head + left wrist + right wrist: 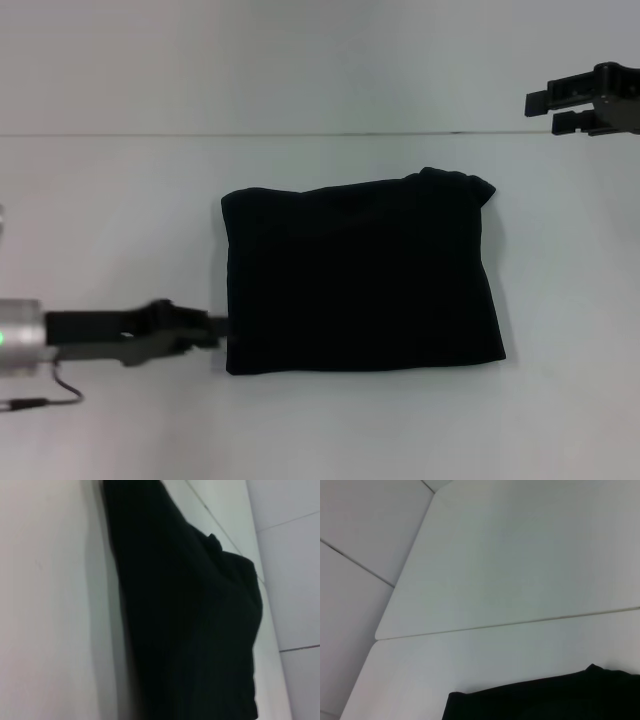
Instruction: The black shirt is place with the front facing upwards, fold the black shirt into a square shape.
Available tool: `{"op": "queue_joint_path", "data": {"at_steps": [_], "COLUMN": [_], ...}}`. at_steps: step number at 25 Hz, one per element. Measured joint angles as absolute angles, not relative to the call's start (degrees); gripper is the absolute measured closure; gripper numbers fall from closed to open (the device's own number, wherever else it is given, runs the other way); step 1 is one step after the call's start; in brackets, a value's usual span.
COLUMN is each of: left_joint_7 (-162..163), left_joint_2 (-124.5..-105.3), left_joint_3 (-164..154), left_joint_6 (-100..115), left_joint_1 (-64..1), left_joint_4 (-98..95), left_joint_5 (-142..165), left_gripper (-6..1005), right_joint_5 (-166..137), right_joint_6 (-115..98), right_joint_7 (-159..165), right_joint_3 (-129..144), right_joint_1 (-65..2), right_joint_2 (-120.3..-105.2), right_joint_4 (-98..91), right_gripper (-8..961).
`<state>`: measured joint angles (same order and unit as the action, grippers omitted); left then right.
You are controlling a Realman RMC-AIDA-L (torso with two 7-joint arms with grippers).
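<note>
Shirt (360, 275) folded (squarish); left gripper (215, 328) maybe touching.

Black end effectors (222, 327), silver wrist, green light, thin cable

- A plain white counter (120, 220) filled the head view.
- A thin dark seam (300, 134) crossed it from side to side at the far end.
- Pale floor panels with dark joints (355, 560) lay beyond the counter's rounded corner.
- Lighting was soft and even.
</note>
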<state>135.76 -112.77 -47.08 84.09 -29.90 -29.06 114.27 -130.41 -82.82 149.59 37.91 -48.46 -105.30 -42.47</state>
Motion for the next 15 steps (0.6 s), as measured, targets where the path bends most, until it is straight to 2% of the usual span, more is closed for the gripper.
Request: {"op": "queue_joint_path", "data": {"at_steps": [3, 7, 9, 13, 15], "left_joint_7": [133.87, 123.98, 119.14, 110.81, 108.13], "left_joint_2": [-111.78, -111.78, -111.88, -111.93, -111.85], "left_joint_3": [-40.54, -29.23, -27.09, -27.44, -28.13], "left_joint_6": [88.45, 96.35, 98.45, 98.62, 98.01], "left_joint_1": [-28.66, -28.26, -28.30, -28.69, -28.94], "left_joint_4": [-30.94, -31.77, -31.89, -32.12, -32.20], "left_joint_5": [113.84, 113.72, 113.72, 114.27, 114.46], "left_gripper": [821, 725, 631, 451, 374], "right_joint_5": [-130.39, -129.43, -126.85, -123.66, -123.88], "right_joint_6": [-82.74, -82.94, -82.75, -80.42, -79.10], "right_joint_7": [148.93, 144.12, 138.89, 128.43, 122.18], "right_joint_3": [37.53, 36.47, 36.28, 36.35, 36.72], "right_joint_1": [-48.32, -48.01, -47.31, -45.54, -44.42], "right_joint_2": [-105.37, -106.09, -106.69, -109.10, -111.02], "right_joint_4": [-42.42, -41.74, -40.18, -37.40, -37.31], "right_gripper": [316, 315, 315, 314, 314]}}
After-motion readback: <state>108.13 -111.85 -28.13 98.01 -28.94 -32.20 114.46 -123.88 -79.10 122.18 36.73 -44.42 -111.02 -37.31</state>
